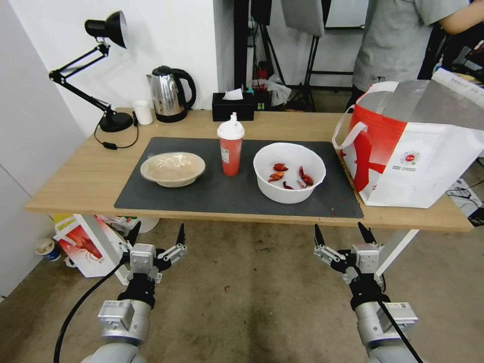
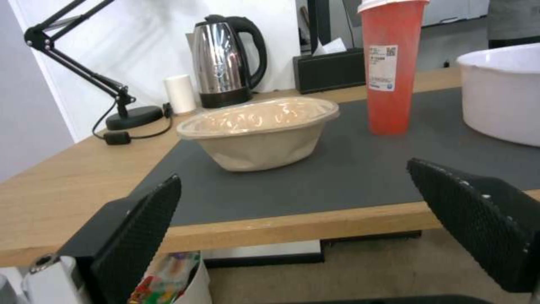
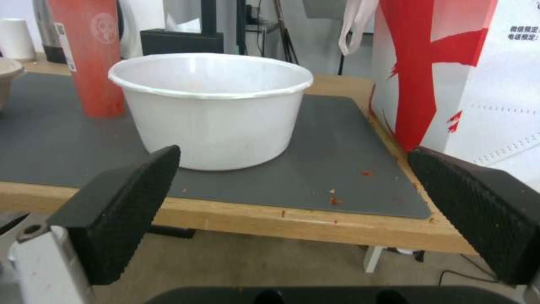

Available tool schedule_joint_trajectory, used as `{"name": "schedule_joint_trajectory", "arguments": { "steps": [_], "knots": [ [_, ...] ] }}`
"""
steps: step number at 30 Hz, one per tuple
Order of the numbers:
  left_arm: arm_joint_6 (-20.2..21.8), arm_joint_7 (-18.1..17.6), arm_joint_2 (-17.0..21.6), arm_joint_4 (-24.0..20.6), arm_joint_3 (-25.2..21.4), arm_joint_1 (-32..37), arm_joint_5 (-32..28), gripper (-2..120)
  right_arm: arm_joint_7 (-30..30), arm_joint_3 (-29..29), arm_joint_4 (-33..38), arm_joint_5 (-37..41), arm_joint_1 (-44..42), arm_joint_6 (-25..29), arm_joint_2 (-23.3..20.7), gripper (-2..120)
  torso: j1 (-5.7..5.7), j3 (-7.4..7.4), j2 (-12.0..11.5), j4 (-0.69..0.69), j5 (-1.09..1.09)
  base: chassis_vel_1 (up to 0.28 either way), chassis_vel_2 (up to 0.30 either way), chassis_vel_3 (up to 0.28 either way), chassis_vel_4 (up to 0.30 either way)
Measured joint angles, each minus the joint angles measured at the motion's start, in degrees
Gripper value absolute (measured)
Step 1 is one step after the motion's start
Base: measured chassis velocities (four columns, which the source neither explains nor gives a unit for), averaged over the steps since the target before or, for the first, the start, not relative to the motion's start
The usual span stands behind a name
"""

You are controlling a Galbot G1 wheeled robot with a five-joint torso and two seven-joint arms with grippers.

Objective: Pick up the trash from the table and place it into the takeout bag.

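Head view: a light-wood desk [image 1: 75, 181] carries a dark grey mat [image 1: 222, 194]. On the mat stand, from the robot's left to right, a shallow beige bowl [image 1: 173, 169], a red cup with a white lid [image 1: 231, 146], and a deep white bowl [image 1: 289, 172] holding red crayfish shells. The takeout bag [image 1: 418, 151] stands open at the desk's right end. Both hands wait in front of the desk's near edge, the left hand [image 1: 157, 234] and right hand [image 1: 344, 234] each spread wide and grasping nothing.

Left wrist view: the beige bowl sits straight ahead between the spread fingers [image 2: 143, 219].

Right wrist view: the white bowl stands ahead, the bag just beside it.

Judging by this, nothing is bagged yet; all three containers remain to be moved.
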Motion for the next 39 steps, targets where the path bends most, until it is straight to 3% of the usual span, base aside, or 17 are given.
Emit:
{"name": "schedule_joint_trajectory", "arguments": {
  "steps": [17, 22, 27, 31, 32, 33, 39],
  "knots": [
    [-0.5, 0.0, -0.1, 0.0, -0.2, -0.5, 0.1, 100, 0.2, -0.1, 0.1, -0.2, 0.3, 0.2, -0.1, 100, -0.01, 0.00, 0.0, -0.01, 0.01, 0.000, 0.000, 0.000, 0.000],
    [-6.7, 0.0, -1.5, 0.0, -2.5, -6.0, 2.2, 100, 2.5, -1.4, 1.3, -1.7, 3.7, 3.0, -1.1, 100, 0.00, 0.00, 0.0, -0.03, -0.01, 0.000, 0.000, 0.000, 0.000],
    [-16.4, 0.2, -3.7, -0.1, -6.2, -14.4, 5.5, 100, 9.1, -5.1, 5.2, -6.1, 13.6, 11.4, -4.2, 100, 0.02, 0.01, 0.0, 0.02, -0.01, 0.000, 0.000, 0.000, 0.000],
    [-22.1, 0.6, -5.0, -0.3, -8.3, -19.3, 7.1, 100, 8.0, -4.6, 5.9, -6.0, 15.4, 11.6, -5.7, 100, 0.02, 0.00, 0.0, -0.01, -0.01, 0.000, 0.000, 0.000, 0.000],
    [-23.6, 2.7, -5.2, -1.2, -9.0, -20.1, 5.2, 100, 7.9, -4.4, 6.0, -6.0, 15.4, 11.5, -5.9, 100, 0.03, 0.01, 0.0, -0.04, -0.01, 0.000, 0.000, 0.000, 0.000],
    [-24.3, 4.5, -5.3, -1.9, -9.4, -20.2, 3.4, 100, 7.8, -4.4, 6.0, -5.9, 15.3, 11.3, -5.9, 100, 0.02, 0.01, 0.0, 0.00, 0.05, 0.000, 0.000, 0.000, 0.000],
    [-23.6, 6.1, -5.4, -2.4, -9.6, -19.8, 1.4, 100, 7.8, -4.6, 5.6, -5.9, 14.9, 10.7, -6.0, 100, 0.00, 0.00, 0.0, 0.00, 0.00, 0.000, 0.000, 0.000, 0.000]
  ]
}}
